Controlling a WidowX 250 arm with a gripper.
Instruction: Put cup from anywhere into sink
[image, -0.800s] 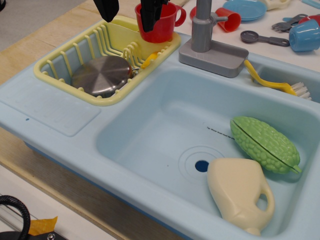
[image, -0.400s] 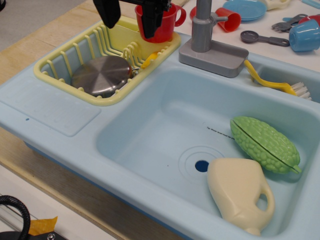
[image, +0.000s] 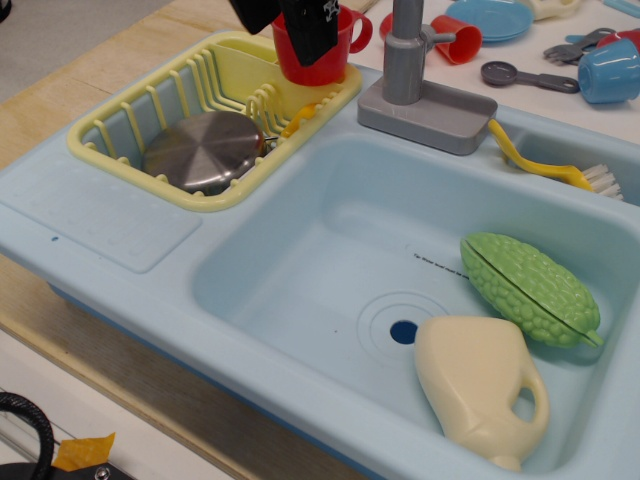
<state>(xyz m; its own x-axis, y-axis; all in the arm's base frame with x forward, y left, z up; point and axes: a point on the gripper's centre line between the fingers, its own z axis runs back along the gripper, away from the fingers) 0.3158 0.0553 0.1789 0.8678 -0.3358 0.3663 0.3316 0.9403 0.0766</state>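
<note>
Cup upright at far end of yellow dish rack, handle toward grey faucet. Gripper closed in around near rim, 1 black finger over the wall; firm clamp or not, cannot tell. Best squeezed fully before lifting, raised clear of rack wall, carried right and forward over sink, lowered short of green gourd. Against 0.4 s ago: fingers narrower, left one shifted in toward cup.
</note>
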